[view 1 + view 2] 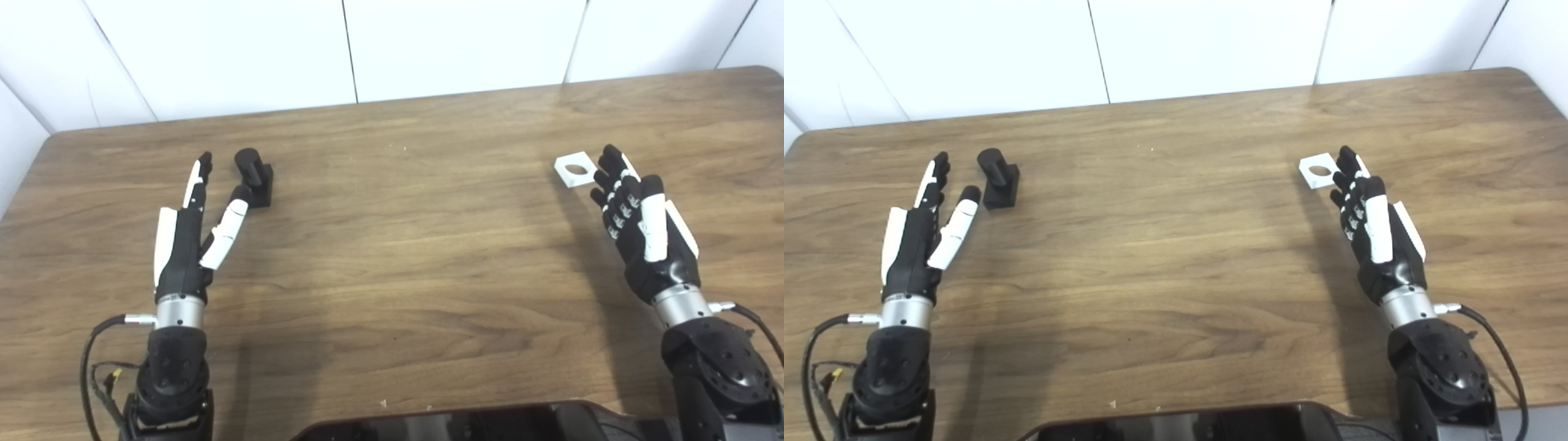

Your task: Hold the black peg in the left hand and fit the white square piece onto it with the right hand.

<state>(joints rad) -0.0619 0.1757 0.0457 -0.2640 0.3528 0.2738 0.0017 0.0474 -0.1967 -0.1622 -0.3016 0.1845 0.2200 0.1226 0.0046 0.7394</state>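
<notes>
I have both hands over the wooden table (392, 257), neither holding anything. My left hand (184, 239) is spread, fingers straight and thumb angled out; the thumb tip sits just beside the black peg (253, 176), which stands upright on its square base at the left of the table, and I cannot tell whether it touches. My right hand (643, 226) is also unclenched, fingers extended but slightly curled, their tips right at the near edge of the white square piece (575, 169), which lies flat with its round hole facing up. The left eye view crowds the thumb against the peg's base; the right eye view shows a thin strip of table between the two. The right eye view also shows more of the right forearm and its cable (1497, 349).
</notes>
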